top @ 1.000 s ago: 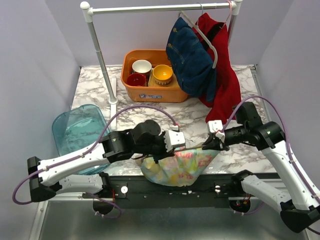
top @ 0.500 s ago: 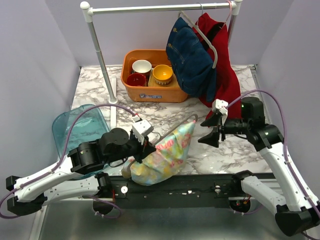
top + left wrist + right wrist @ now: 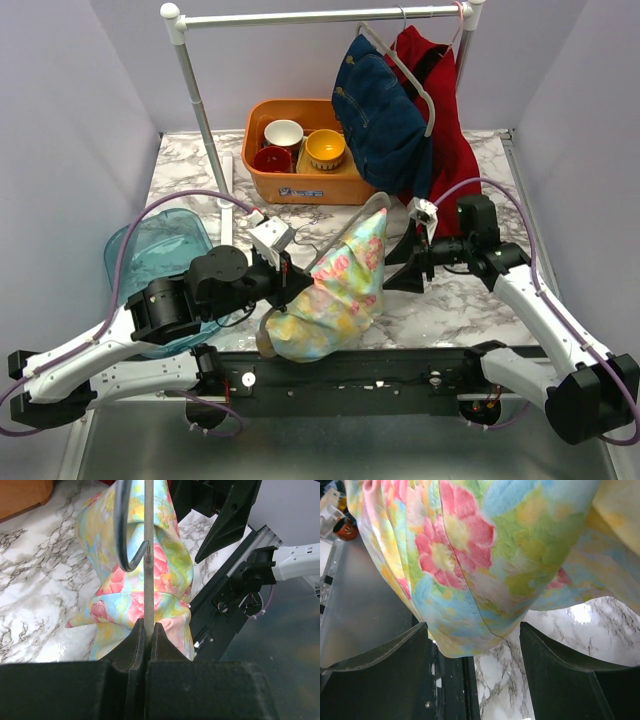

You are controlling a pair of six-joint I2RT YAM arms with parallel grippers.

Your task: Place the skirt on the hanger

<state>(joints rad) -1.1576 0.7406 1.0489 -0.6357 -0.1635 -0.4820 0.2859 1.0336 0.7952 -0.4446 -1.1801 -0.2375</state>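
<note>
The floral skirt [image 3: 335, 290] hangs draped over a thin grey hanger [image 3: 374, 204] and stands tilted above the table's front middle, its hem near the front edge. My left gripper [image 3: 285, 275] is shut on the hanger's straight bar [image 3: 148, 565], just left of the skirt. The wire hook [image 3: 121, 540] curls to the left of the cloth [image 3: 150, 595]. My right gripper [image 3: 405, 262] is open and empty, close to the skirt's right side. In the right wrist view the skirt [image 3: 470, 555] fills the space above the spread fingers [image 3: 380, 655].
A clothes rail [image 3: 320, 15] crosses the back, with a denim garment [image 3: 385, 125] and a red garment [image 3: 450, 160] hanging at its right end. An orange basket [image 3: 300, 187] of bowls sits behind the skirt. A blue translucent bin [image 3: 150, 260] lies at the left.
My left arm drew back left and lifted the hanger, so the skirt rose from the front edge to a tilted hang. My right gripper let go, opened and moved back.
</note>
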